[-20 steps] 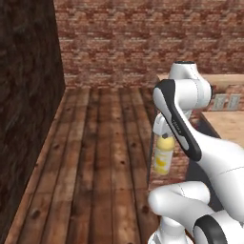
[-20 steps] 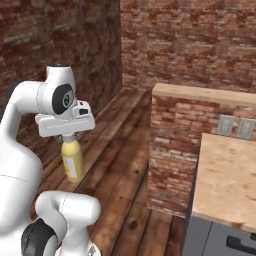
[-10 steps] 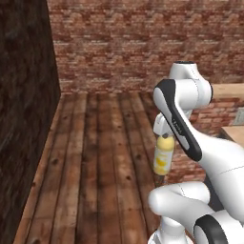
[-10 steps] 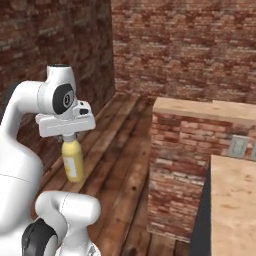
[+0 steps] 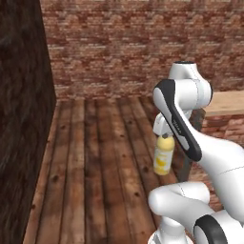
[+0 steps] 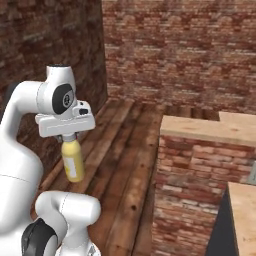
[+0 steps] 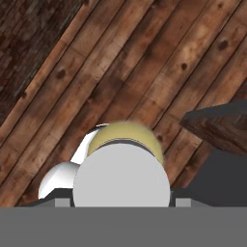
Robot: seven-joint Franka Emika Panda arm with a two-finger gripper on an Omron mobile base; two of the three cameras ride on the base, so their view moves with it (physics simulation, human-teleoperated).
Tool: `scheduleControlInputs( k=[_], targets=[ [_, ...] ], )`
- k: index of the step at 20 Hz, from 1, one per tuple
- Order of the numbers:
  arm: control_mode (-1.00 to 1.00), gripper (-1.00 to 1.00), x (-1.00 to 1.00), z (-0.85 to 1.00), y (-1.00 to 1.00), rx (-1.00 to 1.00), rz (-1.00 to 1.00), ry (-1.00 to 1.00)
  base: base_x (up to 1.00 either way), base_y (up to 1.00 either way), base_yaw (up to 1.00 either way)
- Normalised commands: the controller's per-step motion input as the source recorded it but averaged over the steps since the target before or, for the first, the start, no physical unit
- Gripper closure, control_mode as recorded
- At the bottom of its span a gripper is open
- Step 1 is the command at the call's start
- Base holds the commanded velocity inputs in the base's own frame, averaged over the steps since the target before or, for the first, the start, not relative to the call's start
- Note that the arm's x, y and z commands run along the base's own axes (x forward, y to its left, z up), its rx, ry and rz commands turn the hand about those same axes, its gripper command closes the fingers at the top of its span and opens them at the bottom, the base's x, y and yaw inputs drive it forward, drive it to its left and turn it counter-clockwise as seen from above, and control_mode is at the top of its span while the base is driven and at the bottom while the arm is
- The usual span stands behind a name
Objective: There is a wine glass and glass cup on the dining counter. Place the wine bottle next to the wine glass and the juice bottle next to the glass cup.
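Plank floor (image 5: 95, 162) meets brick walls (image 5: 143, 47), seemingly bare.

Brick walls (image 5: 143, 43), plank floor (image 5: 95, 157), brick half-wall w/ wood top (image 6: 200, 130).

Even, flat rendered light, soft textures, perhaps slight blur; left wall (image 5: 21, 119) in deep shadow.

A brick-walled home kitchen, we see plank floor (image 5: 95, 157) under the claw, wood-topped brick counter (image 6: 200, 150) beside it
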Motion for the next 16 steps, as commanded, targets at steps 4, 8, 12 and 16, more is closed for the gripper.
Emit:
scheduleControlInputs(
  k=[4,8,12,16],
  targets=[
    [1.00,1.00,0.00,0.00,0.00,0.00,0.00,0.00,0.76,0.37,-0.18],
    [1.00,1.00,0.00,0.00,0.00,0.00,0.00,0.00,0.77,0.35,-0.19],
    [1.00,1.00,0.00,0.00,0.00,0.00,0.00,0.00,0.77,0.34,-0.20],
    [1.00,1.00,0.00,0.00,0.00,0.00,0.00,0.00,0.78,0.33,-0.22]
  ],
)
